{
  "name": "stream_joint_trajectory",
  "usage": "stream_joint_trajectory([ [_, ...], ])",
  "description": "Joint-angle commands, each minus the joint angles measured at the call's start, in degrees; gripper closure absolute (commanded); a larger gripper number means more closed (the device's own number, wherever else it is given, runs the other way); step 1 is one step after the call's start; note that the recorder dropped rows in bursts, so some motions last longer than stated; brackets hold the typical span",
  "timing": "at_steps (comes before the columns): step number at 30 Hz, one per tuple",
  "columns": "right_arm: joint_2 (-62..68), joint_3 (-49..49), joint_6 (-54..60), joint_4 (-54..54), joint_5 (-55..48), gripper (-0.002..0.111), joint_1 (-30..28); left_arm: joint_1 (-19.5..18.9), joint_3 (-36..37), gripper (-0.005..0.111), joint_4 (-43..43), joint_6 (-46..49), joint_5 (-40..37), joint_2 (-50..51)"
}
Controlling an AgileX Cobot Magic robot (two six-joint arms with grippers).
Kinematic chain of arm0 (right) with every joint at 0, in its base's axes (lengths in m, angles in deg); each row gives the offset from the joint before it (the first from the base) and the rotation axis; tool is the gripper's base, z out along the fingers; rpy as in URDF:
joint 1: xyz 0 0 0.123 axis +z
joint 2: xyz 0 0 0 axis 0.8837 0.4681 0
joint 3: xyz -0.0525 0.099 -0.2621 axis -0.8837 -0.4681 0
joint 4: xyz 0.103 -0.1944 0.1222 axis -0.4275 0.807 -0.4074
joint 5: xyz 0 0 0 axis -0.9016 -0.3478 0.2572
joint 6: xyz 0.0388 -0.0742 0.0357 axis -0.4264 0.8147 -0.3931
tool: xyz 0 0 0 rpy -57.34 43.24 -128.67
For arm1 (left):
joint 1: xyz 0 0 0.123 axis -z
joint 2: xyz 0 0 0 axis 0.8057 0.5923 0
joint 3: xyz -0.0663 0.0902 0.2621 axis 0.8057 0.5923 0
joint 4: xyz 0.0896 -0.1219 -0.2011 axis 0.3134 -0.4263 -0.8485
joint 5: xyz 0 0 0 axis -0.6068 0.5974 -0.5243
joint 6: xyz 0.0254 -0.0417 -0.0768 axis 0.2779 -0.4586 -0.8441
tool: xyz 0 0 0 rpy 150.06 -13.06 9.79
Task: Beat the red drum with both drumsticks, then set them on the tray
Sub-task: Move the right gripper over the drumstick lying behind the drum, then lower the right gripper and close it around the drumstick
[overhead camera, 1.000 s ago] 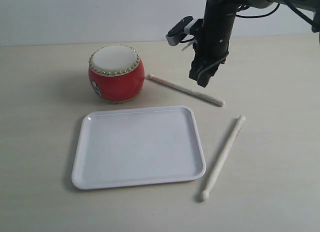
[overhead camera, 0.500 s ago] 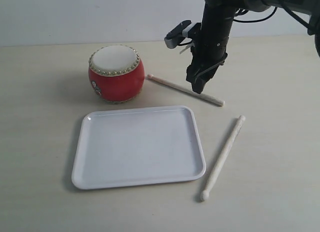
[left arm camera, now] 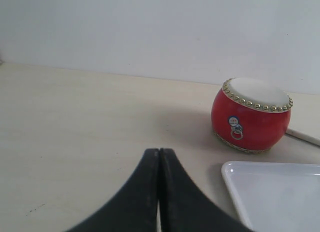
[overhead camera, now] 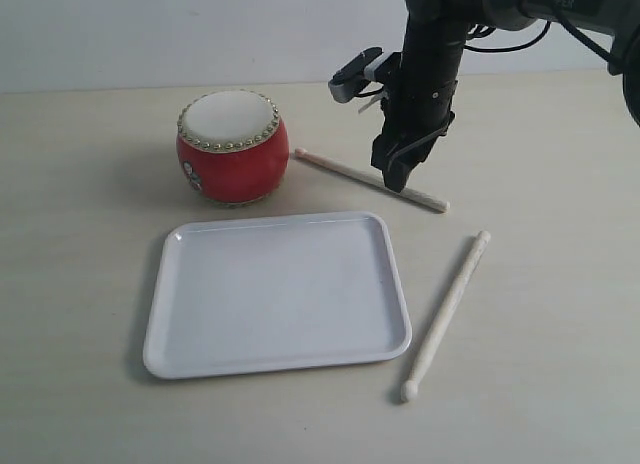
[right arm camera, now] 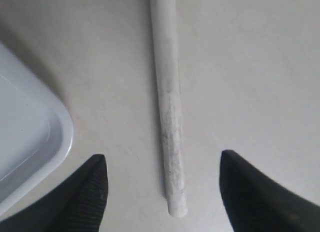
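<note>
- right gripper (overhead camera: 398,176) spread wide, straddling the butt end of the far drumstick (overhead camera: 365,178), which lies at the red drum's (overhead camera: 233,149) 3 o'clock; a lopsided squeeze could roll the round stick away
- pinched so near its end, it may droop or twist
- left gripper (left arm camera: 159,192) pressed together, empty; second drumstick (overhead camera: 447,314) lies at the tray's (overhead camera: 280,294) 3 o'clock
</note>
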Motion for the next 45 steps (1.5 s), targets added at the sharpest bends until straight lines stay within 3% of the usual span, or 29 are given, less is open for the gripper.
stream_joint_trajectory([
  [1, -0.22, 0.52, -0.14, 0.05, 0.14, 0.046, 0.00, -0.14, 0.18, 0.107, 0.14, 0.21, 0.02, -0.34],
  [45, 3.72, 0.28, 0.40, 0.47, 1.05, 0.052, 0.00, -0.14, 0.18, 0.107, 0.14, 0.21, 0.02, -0.34],
])
